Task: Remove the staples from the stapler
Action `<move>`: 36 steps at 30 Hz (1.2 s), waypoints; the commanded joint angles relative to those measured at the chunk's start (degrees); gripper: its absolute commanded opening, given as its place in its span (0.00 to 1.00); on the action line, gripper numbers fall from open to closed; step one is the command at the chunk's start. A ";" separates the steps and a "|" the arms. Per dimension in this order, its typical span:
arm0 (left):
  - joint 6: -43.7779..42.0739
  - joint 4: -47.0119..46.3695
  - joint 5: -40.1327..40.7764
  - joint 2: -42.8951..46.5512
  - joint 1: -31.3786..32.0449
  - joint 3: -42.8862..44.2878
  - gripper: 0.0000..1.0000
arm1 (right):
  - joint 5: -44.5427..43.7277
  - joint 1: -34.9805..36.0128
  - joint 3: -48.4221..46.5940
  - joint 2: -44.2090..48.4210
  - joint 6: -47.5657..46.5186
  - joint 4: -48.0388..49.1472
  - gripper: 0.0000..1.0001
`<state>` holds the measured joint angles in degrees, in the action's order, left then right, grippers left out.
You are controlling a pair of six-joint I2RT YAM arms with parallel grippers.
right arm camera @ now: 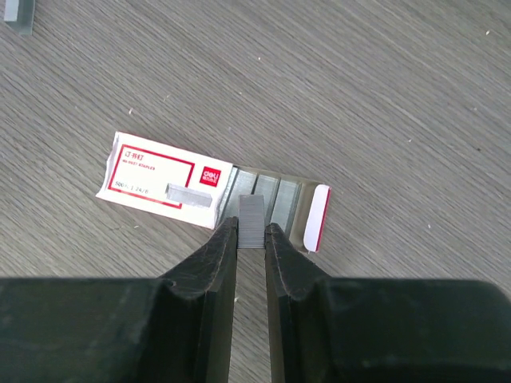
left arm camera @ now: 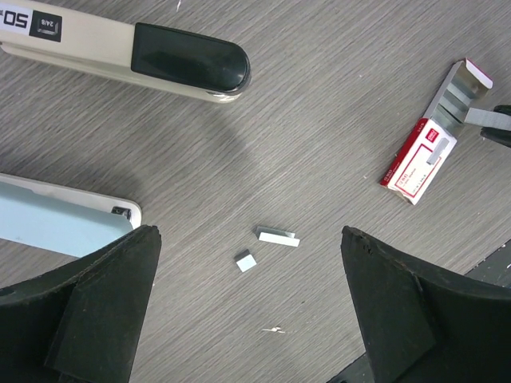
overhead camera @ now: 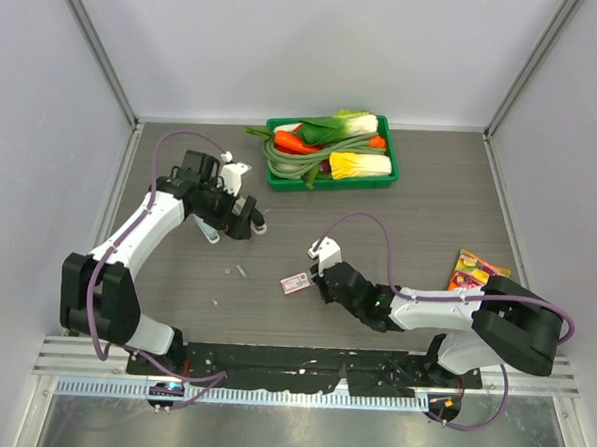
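The stapler lies swung open in the left wrist view: its beige arm with a black tip [left arm camera: 128,52] is at the top, and its pale blue part [left arm camera: 56,223] is at the lower left. Two loose staples pieces [left arm camera: 278,236] lie on the table between the fingers of my left gripper [left arm camera: 247,239], which is open, empty and above them. They also show in the top view [overhead camera: 238,270]. My right gripper [right arm camera: 252,227] is shut on a grey strip of staples [right arm camera: 252,211] over the open tray of a white-and-red staple box [right arm camera: 164,179].
A green tray [overhead camera: 381,180] of toy vegetables stands at the back. A colourful packet [overhead camera: 476,270] lies at the right. The staple box [overhead camera: 295,281] lies mid-table beside my right gripper [overhead camera: 313,281]. My left gripper [overhead camera: 253,224] is left of centre.
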<state>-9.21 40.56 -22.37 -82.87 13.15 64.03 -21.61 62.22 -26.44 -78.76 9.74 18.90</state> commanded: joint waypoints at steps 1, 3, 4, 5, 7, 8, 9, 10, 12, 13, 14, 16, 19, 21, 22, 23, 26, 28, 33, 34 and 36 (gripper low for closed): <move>0.16 -1.27 -1.45 1.57 -0.58 -0.57 1.00 | -1.51 0.36 -2.22 -0.08 -1.12 3.43 0.01; 0.16 -1.36 -1.62 1.57 -0.58 -0.57 1.00 | -1.42 0.36 -2.22 -0.08 -1.30 3.52 0.01; 0.25 -1.36 -1.62 1.57 -0.67 -0.57 1.00 | -1.51 0.36 -2.22 -0.16 -1.47 3.86 0.01; 0.16 -1.36 -1.62 1.48 -0.75 -0.66 1.00 | -1.42 0.36 -2.22 -0.25 -1.65 4.04 0.01; 0.25 -1.44 -1.62 1.48 -0.84 -0.66 1.00 | -1.42 0.28 -2.39 -0.95 -1.83 4.31 0.01; 0.25 -1.36 -1.54 1.40 -0.76 -0.66 1.00 | -1.77 0.36 -2.48 -1.22 -1.83 4.48 0.01; 0.33 -1.53 -1.54 1.48 -0.75 -0.66 1.00 | -1.77 0.36 -2.48 -1.48 -2.00 4.66 0.01; 0.25 -1.53 -1.62 1.40 -0.93 -0.75 1.00 | -1.77 0.36 -2.57 -1.92 -2.00 5.18 0.01; 0.42 -1.71 -1.71 1.40 -0.84 -0.84 1.00 | -1.86 0.36 -2.57 -2.62 -2.18 5.89 0.01; 0.42 -1.79 -1.89 1.31 -0.93 -0.84 1.00 | -1.77 0.36 -2.65 -3.23 -2.18 6.41 0.01; 0.25 -1.71 -1.97 1.22 -0.93 -0.84 1.00 | -1.95 0.28 -2.66 -3.41 -2.27 6.68 0.01; 0.25 -1.62 -1.98 1.05 -1.02 -0.66 1.00 | -2.04 0.36 -2.66 -3.77 -2.18 7.38 0.01; 0.07 -1.53 -1.89 1.05 -1.02 -0.75 1.00 | -2.48 0.36 -2.74 -4.12 -2.35 7.91 0.01; 0.07 -1.62 -2.06 0.96 -1.02 -0.92 1.00 | -2.56 0.36 -2.83 -4.29 -2.44 8.17 0.01; 0.07 -1.62 -2.06 0.96 -1.02 -0.92 1.00 | -2.65 0.36 -2.83 -4.30 -2.53 8.35 0.01; 0.07 -1.79 -2.15 0.78 -1.02 -0.92 1.00 | -2.65 0.36 -2.83 -4.38 -2.36 8.52 0.01; -0.19 -1.62 -2.15 0.60 -1.02 -1.01 1.00 | -3.00 0.36 -2.83 -4.82 -2.70 8.97 0.01; -0.37 -1.79 -2.15 0.69 -1.11 -1.19 1.00 | -3.18 0.27 -2.92 -5.26 -2.71 9.23 0.01; -0.54 -1.71 -2.06 0.78 -1.19 -1.36 1.00 | -3.44 0.27 -3.09 -5.96 -2.97 9.58 0.01; -0.54 -1.62 -2.24 0.87 -1.19 -1.36 1.00 | -3.44 0.27 -3.01 -6.05 -2.97 9.67 0.01; -0.54 -1.62 -2.33 0.87 -1.19 -1.28 1.00 | -3.44 0.19 -3.01 -6.05 -2.97 9.58 0.01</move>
<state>-9.30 40.29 -23.22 -82.87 12.38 62.92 -23.42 62.19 -27.57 -84.66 7.55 25.32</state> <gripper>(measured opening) 0.996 0.227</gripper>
